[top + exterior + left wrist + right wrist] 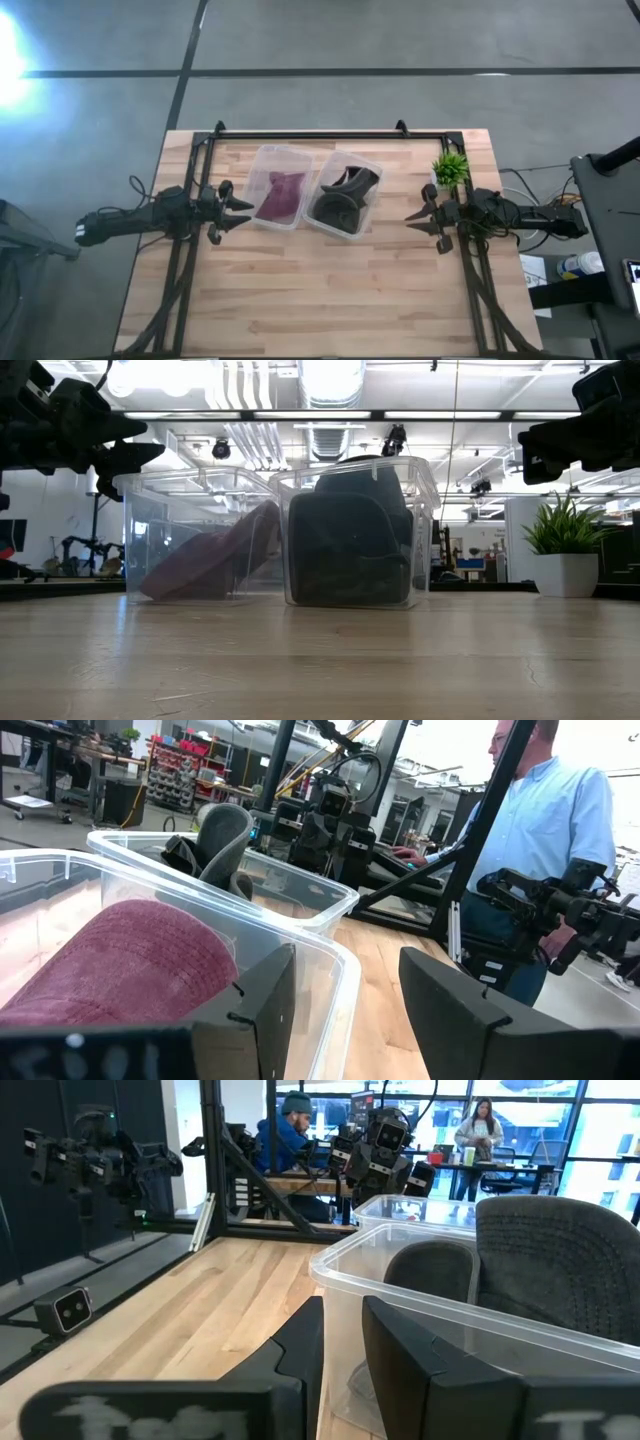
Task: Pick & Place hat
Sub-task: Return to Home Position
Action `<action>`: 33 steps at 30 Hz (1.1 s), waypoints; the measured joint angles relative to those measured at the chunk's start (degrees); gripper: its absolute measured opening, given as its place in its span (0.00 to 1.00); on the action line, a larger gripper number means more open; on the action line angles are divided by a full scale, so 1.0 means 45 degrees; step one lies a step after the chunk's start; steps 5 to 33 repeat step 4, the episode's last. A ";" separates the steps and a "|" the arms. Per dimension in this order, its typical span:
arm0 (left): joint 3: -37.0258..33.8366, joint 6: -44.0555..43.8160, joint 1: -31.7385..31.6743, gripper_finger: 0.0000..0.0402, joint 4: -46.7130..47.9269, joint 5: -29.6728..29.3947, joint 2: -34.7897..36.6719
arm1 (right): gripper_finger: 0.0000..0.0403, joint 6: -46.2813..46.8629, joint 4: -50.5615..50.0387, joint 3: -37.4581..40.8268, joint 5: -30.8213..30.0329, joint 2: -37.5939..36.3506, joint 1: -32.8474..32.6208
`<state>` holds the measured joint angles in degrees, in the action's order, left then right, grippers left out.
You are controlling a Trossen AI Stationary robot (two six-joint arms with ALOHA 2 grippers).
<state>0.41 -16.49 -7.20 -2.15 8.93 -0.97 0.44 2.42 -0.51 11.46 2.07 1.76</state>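
Two clear plastic bins stand side by side on the far middle of the wooden table. The left bin (262, 158) holds a maroon hat (280, 195) (120, 960) that leans against the bin's wall. The right bin (374, 166) holds two dark grey hats (340, 195) (560, 1260), one of which stands up above the rim. My left gripper (246, 212) (340, 1010) hovers open just left of the left bin, pointing at it. My right gripper (410, 217) (342, 1350) hovers right of the right bin, pointing at it, with only a narrow gap between its fingers.
A small potted plant (450, 168) (565, 550) stands near the table's far right corner, just behind my right arm. Bare wood lies across the near half of the table (320, 300). A person in a light blue shirt (550, 820) stands beyond the table.
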 joint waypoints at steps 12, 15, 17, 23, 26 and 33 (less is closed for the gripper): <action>0.0002 0.0000 -0.0002 0.43 0.0000 0.0000 0.0000 | 0.17 -0.0002 -0.0005 0.0000 0.0000 0.0000 0.0000; 0.0002 0.0000 -0.0002 0.43 0.0000 0.0000 0.0000 | 0.17 -0.0002 -0.0005 0.0000 0.0000 0.0000 0.0000; 0.0002 0.0000 -0.0002 0.43 0.0000 0.0000 0.0000 | 0.17 -0.0002 -0.0005 0.0000 0.0000 0.0000 0.0000; 0.0002 0.0000 -0.0002 0.43 0.0000 0.0000 0.0000 | 0.17 -0.0002 -0.0005 0.0000 0.0000 0.0000 0.0000; 0.0002 0.0000 -0.0002 0.43 0.0000 0.0000 0.0000 | 0.17 -0.0002 -0.0005 0.0000 0.0000 0.0000 0.0000; 0.0002 0.0000 -0.0002 0.43 0.0000 0.0000 0.0000 | 0.17 -0.0002 -0.0005 0.0000 0.0000 0.0000 0.0000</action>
